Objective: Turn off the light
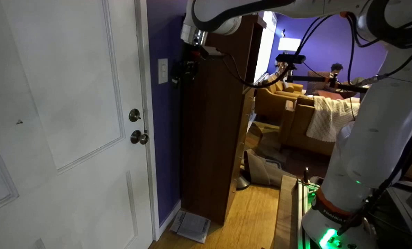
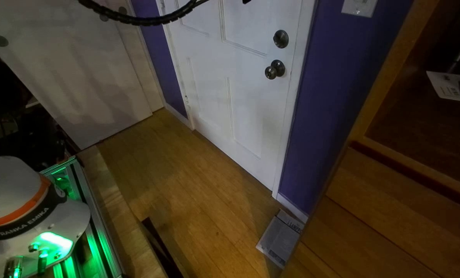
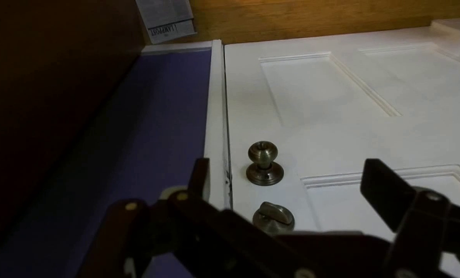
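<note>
Door (image 1: 81, 86): white, panelled, farthest left.
Deadbolt (image 1: 134, 115): metal, near the door's right edge, above the knob (image 1: 139, 137).
Frame (image 1: 151, 155): white, upright, between door and wall (image 1: 166, 138).
Wall: a purple strip, reaching right to the cabinet (image 1: 212, 145).
Switch (image 1: 162, 71): white upright plate on the wall, right of the frame, higher than the deadbolt; which way its toggle sits cannot be told.
End effector (image 3: 287, 168): fingers spread wide in the wrist view; in an exterior view it hangs just right of the switch, contact with the wall unclear.
Paper (image 1: 192, 226): flat on the floor (image 1: 254, 204) by the cabinet's foot.
Cabinet: tall, brown.
Lamp (image 1: 289, 44): glowing white shade, in the far room.
Sofa (image 1: 295, 128): tan, a pale blanket (image 1: 332, 116) over its back.
Person (image 1: 336, 67): dark-haired, beyond the sofa.
Arm (image 1: 375, 138): white, bent leftward overhead; its base (image 1: 316, 223) shines green.
</note>
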Controlling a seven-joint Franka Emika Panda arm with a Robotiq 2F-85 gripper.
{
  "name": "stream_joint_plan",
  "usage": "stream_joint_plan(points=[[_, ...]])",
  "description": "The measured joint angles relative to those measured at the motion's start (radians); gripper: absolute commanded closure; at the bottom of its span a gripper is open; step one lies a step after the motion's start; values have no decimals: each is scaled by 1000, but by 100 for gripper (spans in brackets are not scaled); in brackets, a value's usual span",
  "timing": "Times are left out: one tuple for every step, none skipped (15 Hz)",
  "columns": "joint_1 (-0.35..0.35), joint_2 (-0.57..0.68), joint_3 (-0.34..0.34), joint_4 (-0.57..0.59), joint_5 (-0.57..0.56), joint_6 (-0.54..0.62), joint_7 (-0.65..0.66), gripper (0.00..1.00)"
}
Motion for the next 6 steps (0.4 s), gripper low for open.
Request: stream_joint_plan(points=[[7,-7,0,-6,-10,-2,28,0],[11,-14,0,-12,-14,-1,44,0],[13,-19,0,-14,-14,-1,49,0],[13,-24,0,-16,-14,-1,51,0],[13,-26,-1,-17,-14,-1,52,0],[13,-27,-1,-17,-14,-1,52,0]])
